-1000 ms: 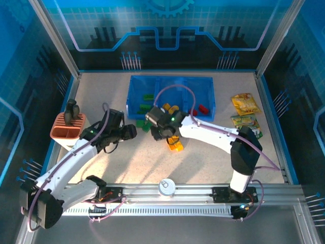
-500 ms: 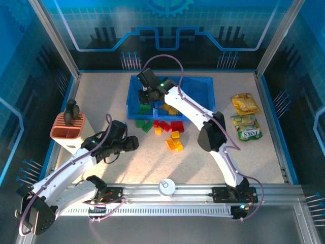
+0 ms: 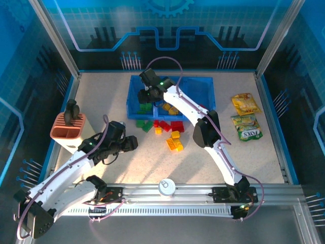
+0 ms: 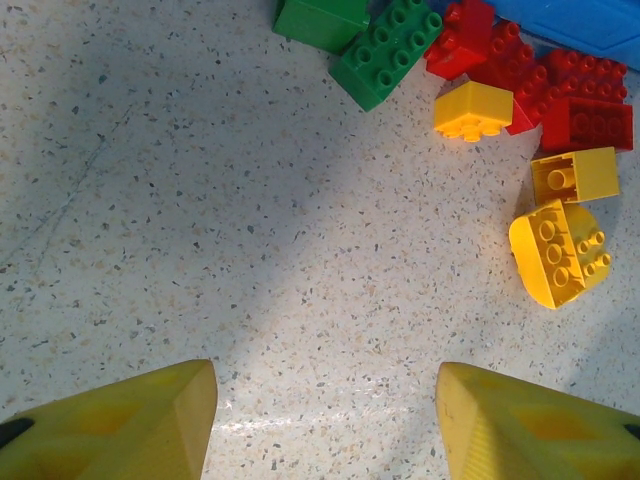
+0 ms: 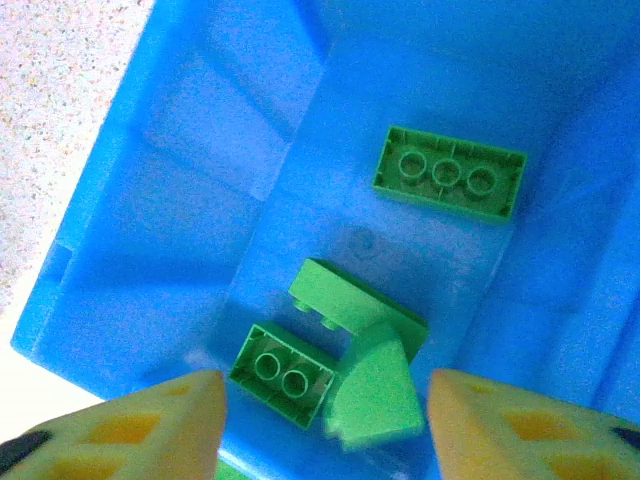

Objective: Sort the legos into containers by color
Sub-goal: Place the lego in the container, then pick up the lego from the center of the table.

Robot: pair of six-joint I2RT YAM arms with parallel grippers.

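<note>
The blue tray [image 3: 203, 89] has three containers in a row. My right gripper [image 3: 146, 97] hangs open over the left one [image 5: 190, 180]. Below its jaws [image 5: 325, 405] lie green legos: a long brick [image 5: 449, 172], a flat one [image 5: 345, 298], a small one [image 5: 282, 370] and a blurred curved piece [image 5: 378, 395]. My left gripper [image 3: 132, 143] is low over the table, open, with bare table between its fingers [image 4: 325, 400]. Ahead of it lie loose legos: green [image 4: 388, 50], red [image 4: 560, 90] and yellow [image 4: 558, 252]. From above, that pile [image 3: 172, 133] sits just in front of the tray.
A salmon ridged holder [image 3: 67, 130] with black handles stands at the left edge. One yellow and one green snack packet [image 3: 246, 103] [image 3: 247, 127] lie on the right. A white knob [image 3: 166, 186] sits on the front rail.
My right gripper moved away from the loose pile, swung back over the tray's left container and opened. The left gripper has barely shifted.
</note>
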